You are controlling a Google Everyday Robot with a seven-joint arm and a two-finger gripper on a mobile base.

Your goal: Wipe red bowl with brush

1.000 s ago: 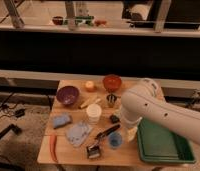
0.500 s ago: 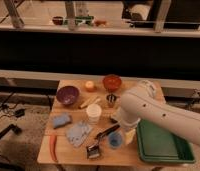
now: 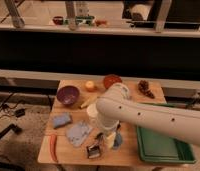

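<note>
As I looked in over the wooden table (image 3: 68, 153), the white arm (image 3: 153, 117) reached in from the right and bent down over its middle. The gripper (image 3: 109, 140) hung low at the near side, just beside the black handle of the brush (image 3: 95, 149). Its jaws stood wide, and I could see nothing held between them.

The red bowl (image 3: 112, 80) sat upright at the far edge of the table, its inside dark; I could not tell whether anything lay in it. The purple bowl (image 3: 68, 94) stood to its left, with a small yellow-orange ball (image 3: 90, 85) between the two. A white cup (image 3: 93, 111) stood near the middle, partly covered by the arm, and I could not make out its contents. The green tray (image 3: 163, 147) took up the near right corner, showing only its own green floor where the arm did not hide it.

The brush lay at the near edge, its blocky head toward me and its handle slanting up toward the gripper. The red bowl and the brush were well apart, on opposite edges, with the arm between them. A blue sponge (image 3: 61, 120) and a grey-blue cloth (image 3: 79, 132) lay left of the brush, and a small blue item (image 3: 117, 142) showed just right of the gripper.
</note>
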